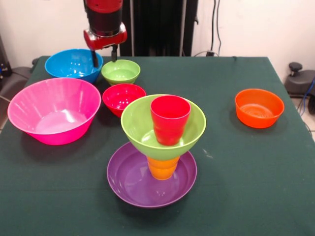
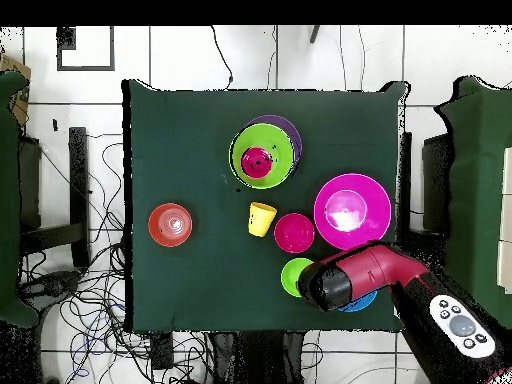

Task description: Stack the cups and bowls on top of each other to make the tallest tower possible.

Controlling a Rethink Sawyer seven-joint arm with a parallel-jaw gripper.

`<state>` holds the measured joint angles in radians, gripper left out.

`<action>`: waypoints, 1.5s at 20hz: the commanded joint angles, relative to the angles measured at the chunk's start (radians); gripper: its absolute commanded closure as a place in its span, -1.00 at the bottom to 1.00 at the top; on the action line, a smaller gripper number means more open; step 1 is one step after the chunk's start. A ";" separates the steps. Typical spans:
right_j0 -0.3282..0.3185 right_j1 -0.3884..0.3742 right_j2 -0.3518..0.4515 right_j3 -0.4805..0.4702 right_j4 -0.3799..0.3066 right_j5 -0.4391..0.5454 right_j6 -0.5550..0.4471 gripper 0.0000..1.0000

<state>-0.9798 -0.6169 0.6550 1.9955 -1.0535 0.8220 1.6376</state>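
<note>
Bright even indoor light, soft shadows under the bowls (image 1: pixel 54 110), glossy highlights on plastic, slight softness overall

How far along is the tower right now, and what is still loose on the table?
Done: purple bowl as base, orange cup upright in it, lime green bowl on that, red cup inside.

In hand: nothing; the gripper hangs open between the blue bowl and small green bowl.

Left: those two, the pink bowl, small red bowl, small orange bowl and yellow cup.
</note>
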 commanded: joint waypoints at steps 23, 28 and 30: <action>0.019 0.075 -0.059 -0.036 -0.112 0.006 -0.220 -1.00; 0.027 0.121 -0.094 -0.045 -0.168 -0.031 -0.195 -1.00; 0.034 0.141 -0.102 -0.052 -0.190 -0.046 -0.186 -1.00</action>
<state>-0.9855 -0.5752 0.6064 1.9938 -1.1103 0.8222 1.6376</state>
